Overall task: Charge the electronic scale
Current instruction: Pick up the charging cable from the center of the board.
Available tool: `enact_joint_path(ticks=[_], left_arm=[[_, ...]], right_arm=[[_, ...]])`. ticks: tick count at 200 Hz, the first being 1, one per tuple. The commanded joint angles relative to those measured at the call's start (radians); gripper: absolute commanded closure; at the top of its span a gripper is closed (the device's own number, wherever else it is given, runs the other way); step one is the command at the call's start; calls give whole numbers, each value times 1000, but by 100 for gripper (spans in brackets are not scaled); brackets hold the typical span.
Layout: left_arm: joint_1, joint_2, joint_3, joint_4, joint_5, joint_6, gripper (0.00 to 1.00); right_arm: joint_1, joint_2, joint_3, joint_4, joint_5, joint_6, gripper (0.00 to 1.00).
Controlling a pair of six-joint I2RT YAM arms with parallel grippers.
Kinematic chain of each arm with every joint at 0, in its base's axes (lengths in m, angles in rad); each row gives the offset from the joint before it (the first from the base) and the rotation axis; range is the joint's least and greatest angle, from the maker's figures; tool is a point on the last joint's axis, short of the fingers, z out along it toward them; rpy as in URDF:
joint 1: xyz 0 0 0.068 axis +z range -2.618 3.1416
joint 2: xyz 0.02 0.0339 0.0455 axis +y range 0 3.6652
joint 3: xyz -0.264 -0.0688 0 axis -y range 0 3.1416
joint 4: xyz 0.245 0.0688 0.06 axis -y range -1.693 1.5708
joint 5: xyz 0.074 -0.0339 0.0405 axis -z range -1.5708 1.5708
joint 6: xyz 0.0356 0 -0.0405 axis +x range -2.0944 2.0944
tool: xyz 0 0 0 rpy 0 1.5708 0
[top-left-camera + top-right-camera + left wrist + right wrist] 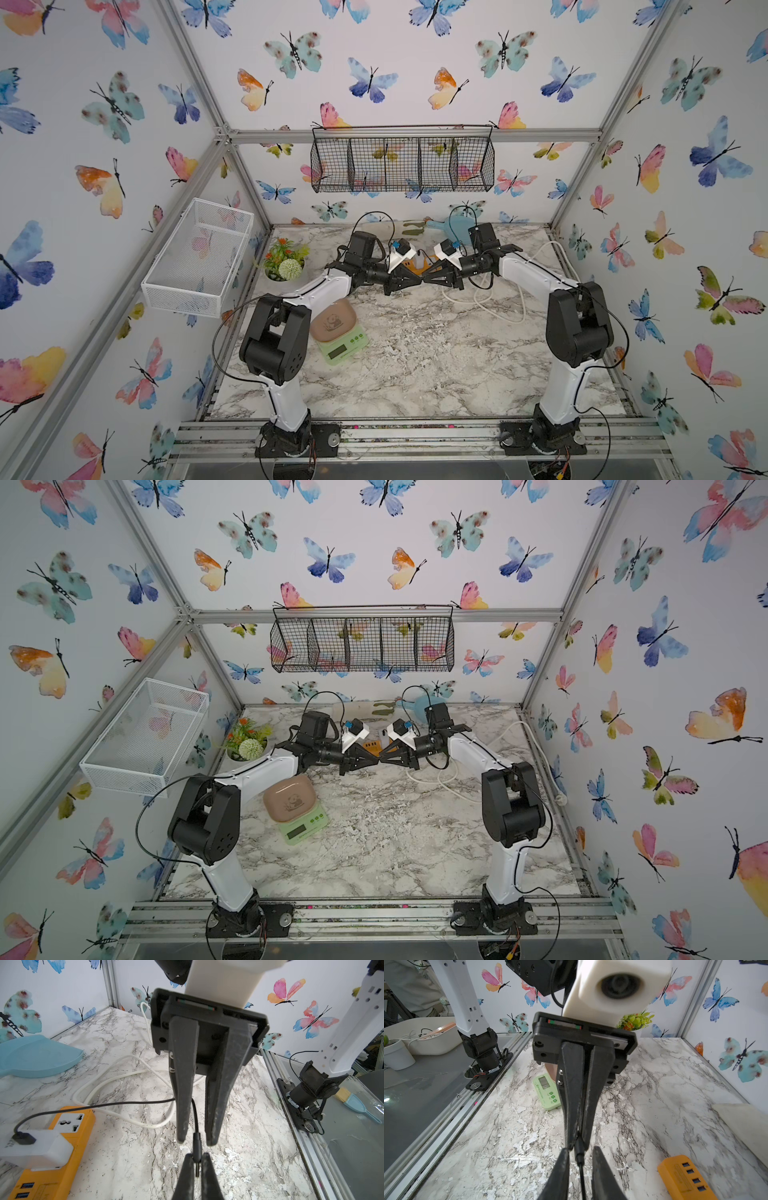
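Grippers meet tip to tip: my left gripper point(196, 1160) pinches a thin black cable plug point(196, 1146), right gripper point(197, 1141) slightly parted around it. Likely a handover; next, plug into the pale-green electronic scale point(338, 332) at eight o'clock.

Illumination bright, diffuse, even; shadows faint. Top views distorted toward edges; wrist views blur the nearest fingers point(186, 1180)

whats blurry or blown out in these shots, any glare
In both top views, even light, soft shadows, nothing blown out. In the left wrist view, the white camera mount is blurred, the black plug sharp. In the right wrist view, the white camera housing is soft, the electronic scale clear.
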Motion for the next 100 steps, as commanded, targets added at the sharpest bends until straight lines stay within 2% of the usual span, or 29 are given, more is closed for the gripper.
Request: enact_joint_path(ticks=[1,76,100], left_arm=[[-5,-33,4,17,27,-6,93],[-6,-30,3,32,22,-21,93],[-8,-30,3,33,23,-21,94]], right_arm=[[3,21,23,-34,-34,-7,79],[4,29,27,-33,-45,-3,79],[4,29,28,-26,-45,8,84]])
